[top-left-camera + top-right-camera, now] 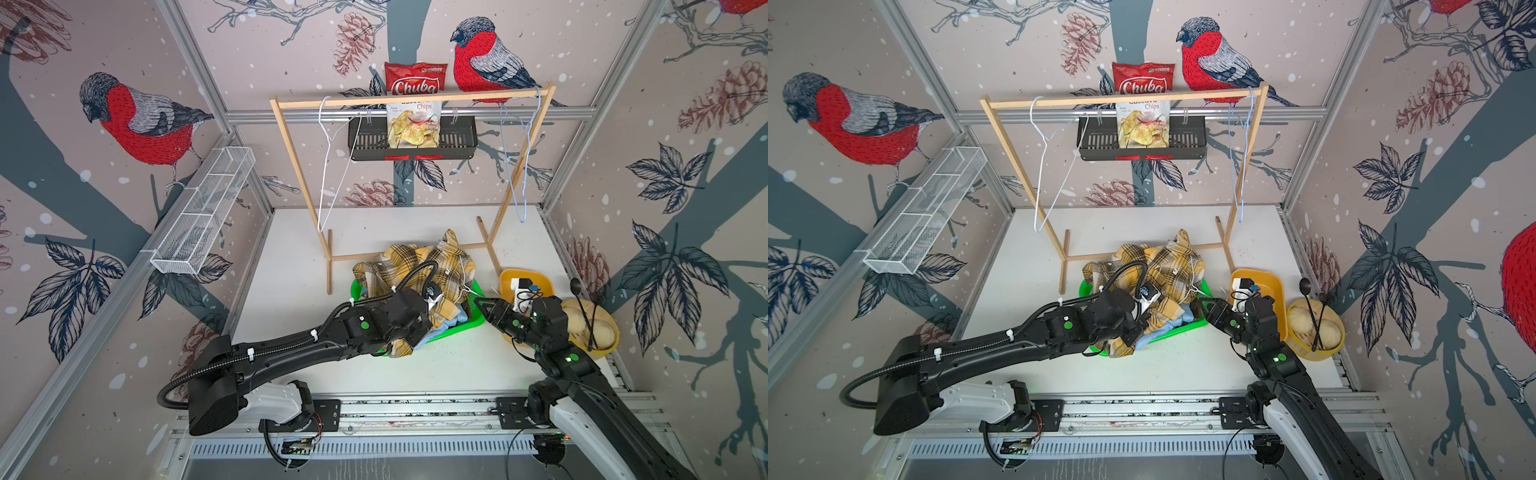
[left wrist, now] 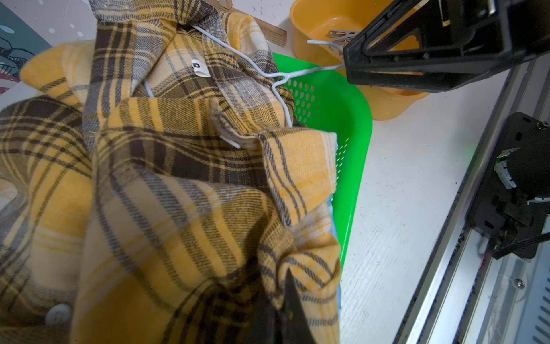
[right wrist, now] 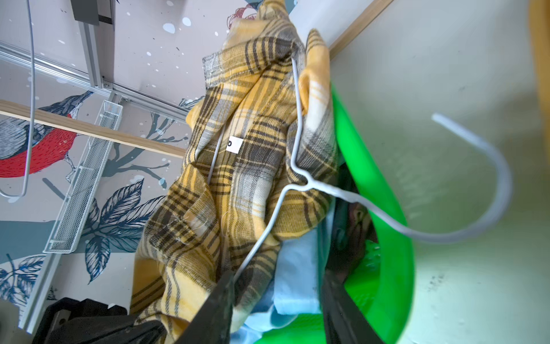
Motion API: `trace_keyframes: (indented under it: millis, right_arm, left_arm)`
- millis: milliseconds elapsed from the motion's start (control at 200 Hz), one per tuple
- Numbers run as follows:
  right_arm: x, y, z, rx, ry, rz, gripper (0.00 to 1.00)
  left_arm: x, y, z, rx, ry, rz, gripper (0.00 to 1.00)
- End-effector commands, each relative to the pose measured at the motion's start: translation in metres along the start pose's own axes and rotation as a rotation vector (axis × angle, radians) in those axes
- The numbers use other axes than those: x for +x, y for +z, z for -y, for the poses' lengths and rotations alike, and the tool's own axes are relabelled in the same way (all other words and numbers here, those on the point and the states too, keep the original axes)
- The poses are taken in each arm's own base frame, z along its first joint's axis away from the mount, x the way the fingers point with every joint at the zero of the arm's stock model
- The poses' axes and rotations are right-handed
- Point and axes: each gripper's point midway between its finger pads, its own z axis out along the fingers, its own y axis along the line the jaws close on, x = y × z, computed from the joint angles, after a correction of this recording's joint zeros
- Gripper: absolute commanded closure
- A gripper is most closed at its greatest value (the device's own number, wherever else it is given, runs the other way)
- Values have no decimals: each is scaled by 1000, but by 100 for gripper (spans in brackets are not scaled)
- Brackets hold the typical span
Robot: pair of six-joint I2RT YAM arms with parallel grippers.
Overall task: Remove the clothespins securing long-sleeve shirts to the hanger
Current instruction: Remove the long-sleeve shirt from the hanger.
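Top views: the mustard plaid shirt (image 1: pixel 415 262) is heaped in the green basket (image 1: pixel 471 322), not on the rack. The chip bag (image 1: pixel 415 83) up back reads "Chuba", with "Chips" lower down.

Left wrist: my left gripper (image 2: pixel 282 309) is pinched tight on a plaid fold. Grey clothespins (image 2: pixel 342 34) lie in the orange bin (image 2: pixel 303 35). There's a white collar tag (image 2: pixel 198 68), mark unreadable. A pale sliver by the collar might be another pin, can't tell.

Right wrist: my right gripper (image 3: pixel 278 297) is partly open and empty, astride the plaid and the light blue shirt (image 3: pixel 297 268), with the wire hanger (image 3: pixel 309 181) just ahead. I reckon I'm mid-hunt. Next I find a leftover pin and squeeze its tails.
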Motion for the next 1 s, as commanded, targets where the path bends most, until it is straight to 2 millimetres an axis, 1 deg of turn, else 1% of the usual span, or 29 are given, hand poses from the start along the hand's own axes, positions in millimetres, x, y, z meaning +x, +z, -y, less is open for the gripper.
trace_keyframes:
  millis: [0,85,245,415,600,630,735,775,836,926,996]
  right_arm:
    - [-9,10,-10,-56,36,52,51]
    - [-7,17,-2,-42,64,55,54]
    - [-14,24,11,-11,121,115,55]
    - [-25,28,14,-29,162,186,55]
    - [-31,37,17,-29,194,215,56]
    - [-31,40,18,-24,205,208,57]
    - [-28,50,13,4,213,163,66]
    - [-28,51,11,37,202,168,66]
    - [-23,52,14,96,212,166,65]
    - [-14,54,14,110,256,155,66]
    - [-10,54,15,123,268,168,65]
  left_arm:
    - [-6,0,-1,-7,-17,17,100]
    - [-5,1,-1,-3,-16,12,100]
    - [-4,1,2,9,-16,9,100]
    - [-4,2,4,20,-16,5,100]
    - [-4,2,5,30,-15,5,100]
    - [-4,2,5,30,-15,6,100]
    - [-4,2,5,27,-14,5,100]
    - [-5,2,5,27,-13,6,100]
    - [-6,0,5,31,-14,10,100]
    - [-7,0,6,37,-19,16,100]
    - [-6,0,8,47,-17,9,100]
